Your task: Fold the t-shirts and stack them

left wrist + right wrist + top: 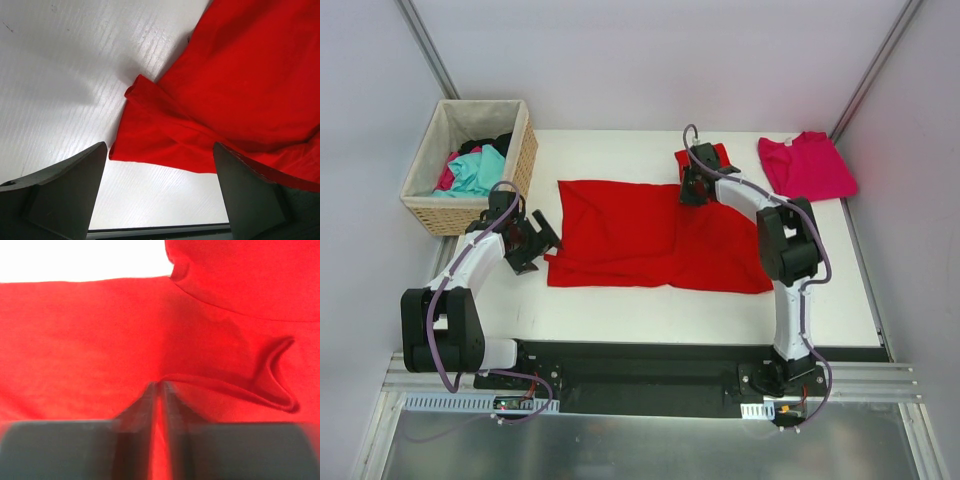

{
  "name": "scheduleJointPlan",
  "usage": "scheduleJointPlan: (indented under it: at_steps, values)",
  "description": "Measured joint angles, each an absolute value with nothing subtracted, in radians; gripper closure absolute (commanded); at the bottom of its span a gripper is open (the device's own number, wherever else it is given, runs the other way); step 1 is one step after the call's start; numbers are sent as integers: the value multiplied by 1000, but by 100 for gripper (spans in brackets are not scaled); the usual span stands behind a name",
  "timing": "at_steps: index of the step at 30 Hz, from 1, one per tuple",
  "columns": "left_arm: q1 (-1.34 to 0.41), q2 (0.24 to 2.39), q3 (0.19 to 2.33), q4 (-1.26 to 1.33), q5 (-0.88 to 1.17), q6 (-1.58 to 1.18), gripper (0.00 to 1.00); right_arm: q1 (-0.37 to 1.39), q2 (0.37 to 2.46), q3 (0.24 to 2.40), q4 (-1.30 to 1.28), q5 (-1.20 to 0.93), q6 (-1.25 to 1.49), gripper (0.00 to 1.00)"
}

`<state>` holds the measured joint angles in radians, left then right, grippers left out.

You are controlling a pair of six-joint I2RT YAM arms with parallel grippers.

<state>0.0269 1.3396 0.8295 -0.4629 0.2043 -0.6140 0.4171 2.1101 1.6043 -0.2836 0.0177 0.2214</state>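
Fold step on the red t-shirt [640,235], which is lying mid table [620,300] with its long axis left to right; can't tell which way the neck points. Right gripper [159,386] is pinched tight, looks like on cloth at the far edge. Left gripper [533,245] gapes wide beside the left edge. I'd guess left needs to grab there next.

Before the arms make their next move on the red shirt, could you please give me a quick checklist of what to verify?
1. Right gripper shut on the red t-shirt at its far edge: ok.
2. Left gripper open, empty, beside the shirt's left edge: ok.
3. Red t-shirt lying smooth: not ok, creased on its right side.
4. Pink t-shirt apart from the red one, at the far right: ok.
5. How many layers the right grip holds: cannot tell.
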Motion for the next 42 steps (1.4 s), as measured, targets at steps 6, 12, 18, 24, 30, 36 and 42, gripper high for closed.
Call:
scheduleJointPlan:
  at_steps: [6, 12, 18, 24, 30, 36, 42]
  values:
    - [27, 1338, 830, -457, 204, -613, 8, 422, 2121, 1605, -256, 2, 212, 0]
    - [17, 1260, 854, -468, 219, -597, 9, 441, 1838, 1398, -249, 47, 177, 0]
    - [-21, 1236, 928, -463, 285, -583, 11, 483, 1479, 1222, -234, 79, 176, 0]
    - [-49, 1294, 910, -476, 279, -586, 16, 511, 1369, 989, -251, 103, 184, 0]
    - [-96, 1333, 876, -483, 259, -610, 17, 518, 1369, 870, -276, 119, 199, 1]
    - [-220, 1333, 861, -467, 257, -673, 17, 522, 1367, 854, -267, 122, 205, 0]
    - [-354, 1339, 830, -432, 256, -745, 17, 523, 1361, 828, -267, 133, 207, 1]
